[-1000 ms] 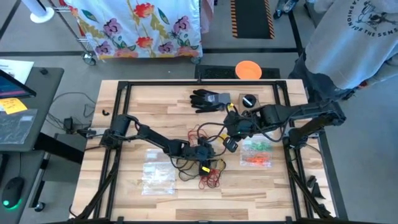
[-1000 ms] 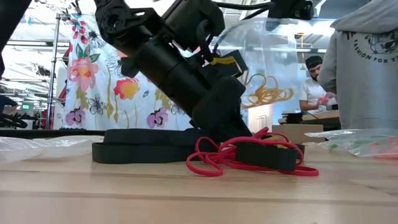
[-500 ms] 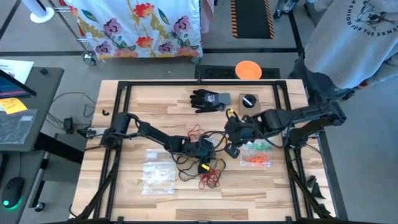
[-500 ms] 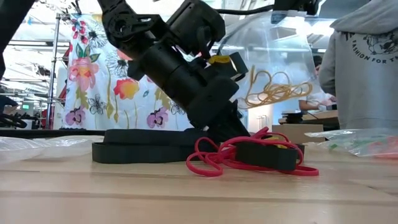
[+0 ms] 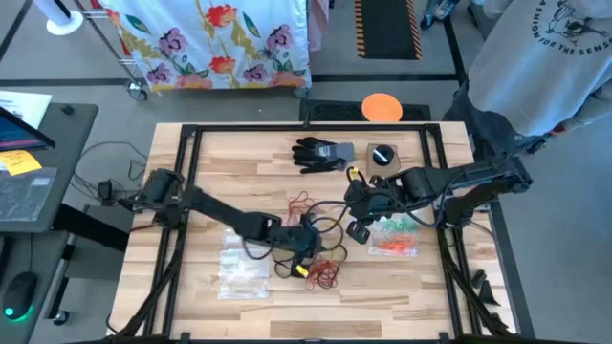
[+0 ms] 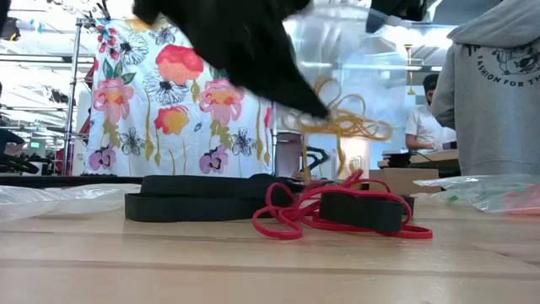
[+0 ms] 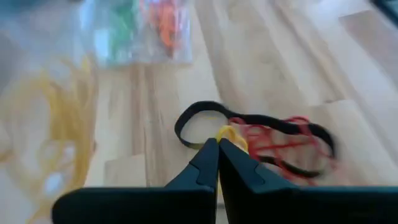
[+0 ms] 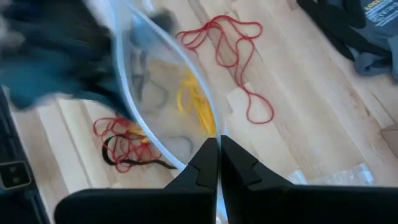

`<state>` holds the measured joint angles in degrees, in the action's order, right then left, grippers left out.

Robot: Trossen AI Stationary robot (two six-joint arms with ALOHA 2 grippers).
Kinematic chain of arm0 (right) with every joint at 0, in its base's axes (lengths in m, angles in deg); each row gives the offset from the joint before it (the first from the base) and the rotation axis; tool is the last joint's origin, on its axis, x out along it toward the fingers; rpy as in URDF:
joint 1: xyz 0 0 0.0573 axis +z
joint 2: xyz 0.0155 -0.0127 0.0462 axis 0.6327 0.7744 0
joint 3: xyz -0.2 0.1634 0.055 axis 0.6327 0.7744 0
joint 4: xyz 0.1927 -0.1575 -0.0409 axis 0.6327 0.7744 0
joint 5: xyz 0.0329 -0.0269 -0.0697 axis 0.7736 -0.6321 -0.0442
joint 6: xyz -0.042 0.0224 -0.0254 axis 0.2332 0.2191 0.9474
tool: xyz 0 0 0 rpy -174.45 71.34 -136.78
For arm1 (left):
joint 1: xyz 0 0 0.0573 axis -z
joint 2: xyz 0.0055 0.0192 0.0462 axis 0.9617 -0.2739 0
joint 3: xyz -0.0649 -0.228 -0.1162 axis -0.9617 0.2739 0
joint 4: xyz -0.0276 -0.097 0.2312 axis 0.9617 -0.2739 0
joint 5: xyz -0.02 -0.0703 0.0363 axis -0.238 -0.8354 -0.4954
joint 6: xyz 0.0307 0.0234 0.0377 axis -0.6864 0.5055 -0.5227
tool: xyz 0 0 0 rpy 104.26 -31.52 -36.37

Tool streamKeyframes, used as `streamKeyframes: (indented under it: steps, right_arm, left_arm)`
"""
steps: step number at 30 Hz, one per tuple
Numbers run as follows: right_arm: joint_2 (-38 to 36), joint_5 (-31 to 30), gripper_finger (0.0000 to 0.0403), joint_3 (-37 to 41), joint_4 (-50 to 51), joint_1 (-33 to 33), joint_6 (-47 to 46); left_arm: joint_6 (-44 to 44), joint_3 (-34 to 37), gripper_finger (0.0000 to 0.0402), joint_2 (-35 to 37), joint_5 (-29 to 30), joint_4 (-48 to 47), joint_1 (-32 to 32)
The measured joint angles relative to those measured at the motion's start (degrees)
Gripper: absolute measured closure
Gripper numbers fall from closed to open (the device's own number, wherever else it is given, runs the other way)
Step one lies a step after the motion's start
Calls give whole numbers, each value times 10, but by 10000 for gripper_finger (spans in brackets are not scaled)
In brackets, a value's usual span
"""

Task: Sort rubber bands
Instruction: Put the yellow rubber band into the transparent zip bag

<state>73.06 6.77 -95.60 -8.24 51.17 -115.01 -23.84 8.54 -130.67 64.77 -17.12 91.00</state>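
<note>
A tangle of red and black rubber bands (image 5: 325,272) (image 6: 337,211) lies on the wooden table near its middle. My left gripper (image 5: 305,264) (image 7: 217,142) hovers above the tangle, shut, with a yellow rubber band (image 7: 229,132) at its tips. More red bands (image 5: 301,203) (image 8: 224,43) lie loose farther back. My right gripper (image 5: 356,227) (image 8: 216,140) is shut on a clear plastic bag (image 6: 371,67) with yellow rubber bands (image 8: 196,102) inside, raised above the table just right of the left gripper. My left gripper pinches a small yellow band (image 7: 227,133) at the free ends of its two fingers. The fingers slant down from the table's left. A short loop sticks out past the tips, above the black band (image 7: 193,118) on the table. My right gripper pinches the clear bag's open rim (image 8: 205,127) between its two fingers, coming steeply from above. The rim arches away from the fingertips. In the low view the bag hangs lifted clear of the table, the yellow bands (image 6: 342,122) low inside it.
A black glove (image 5: 323,153) and a small black round thing (image 5: 382,155) lie at the far side. A bag of green and orange bands (image 5: 394,237) lies right of centre, other clear bags (image 5: 239,268) left. A person in a grey sweatshirt (image 5: 535,57) stands at the far right corner.
My left gripper has shut at the tangle of red and black bands and risen off it, drawing back a little toward the table's near left. The tangle has stayed on the table. The bag under my right gripper has swung a little.
</note>
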Motion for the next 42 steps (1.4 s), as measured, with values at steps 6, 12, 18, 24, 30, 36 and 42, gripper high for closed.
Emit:
streamKeyframes:
  steps: [6,12,18,24,30,36,42]
  right_arm:
    - [0,0,394,0,-25,-17,-6]
    - [3,1,394,0,-69,-24,-70]
    - [3,1,394,0,-92,-24,-80]
    - [3,2,394,0,-100,-24,-81]
    - [4,5,394,6,-79,-15,-104]
    - [6,44,394,18,-70,-20,-94]
    - [5,43,394,18,-70,-23,-95]
  left_arm:
    - [-38,17,401,90,93,-7,71]
    - [-75,16,401,139,220,31,99]
    - [-103,13,401,158,246,47,76]
    - [-151,-15,401,160,247,77,67]
    - [-197,-58,401,160,256,83,67]
    - [-253,-84,401,160,302,82,66]
    - [-245,-87,401,160,303,57,38]
